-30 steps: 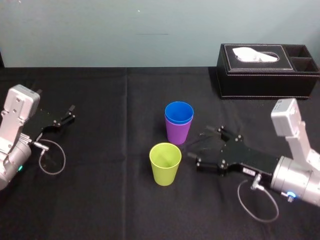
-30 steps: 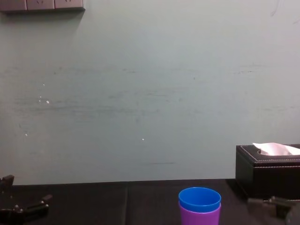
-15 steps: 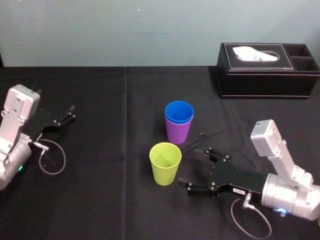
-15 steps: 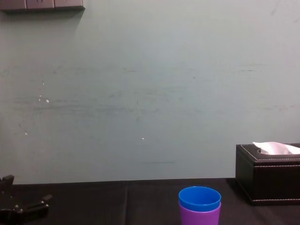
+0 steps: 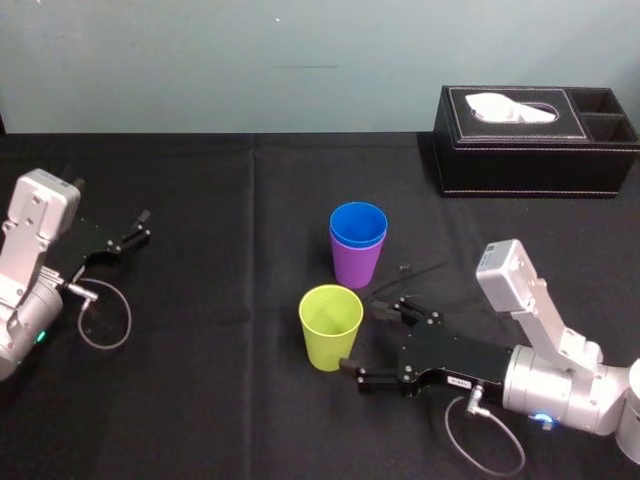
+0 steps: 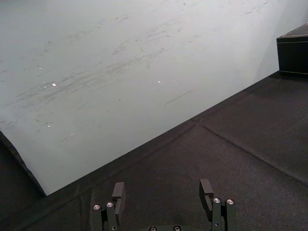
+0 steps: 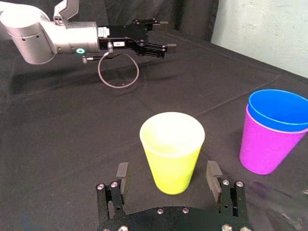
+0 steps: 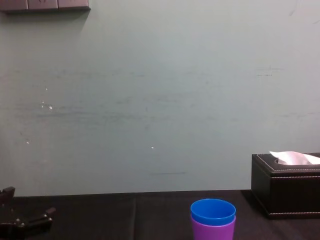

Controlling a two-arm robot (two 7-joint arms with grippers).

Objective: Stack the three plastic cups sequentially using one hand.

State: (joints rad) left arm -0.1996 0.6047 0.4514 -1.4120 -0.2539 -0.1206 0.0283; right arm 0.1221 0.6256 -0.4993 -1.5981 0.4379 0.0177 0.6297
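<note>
Low over the black-clothed table (image 5: 200, 400), the right gripper (image 5: 362, 337) lies at the near right with its fingers spread wide, pointing at the yellow-green cup (image 5: 330, 327). In the right wrist view the gripper (image 7: 167, 171) has that cup (image 7: 172, 151) standing upright at the mouth of its open fingers, with a gap showing on either side, so nothing is gripped. Just beyond the yellow-green cup and slightly to the right, the blue cup (image 5: 358, 225) sits nested inside the purple cup (image 5: 356, 262), its rim standing proud of the purple one; the chest view shows the same pair, blue (image 8: 213, 212) above purple (image 8: 212, 231). Well apart at the table's left edge, the left gripper (image 5: 140, 227) rests idle, its fingers parted and holding nothing. At the far right, near the pale wall (image 5: 250, 60), stands a black tissue box (image 5: 535, 150) with a white tissue poking from its top.
</note>
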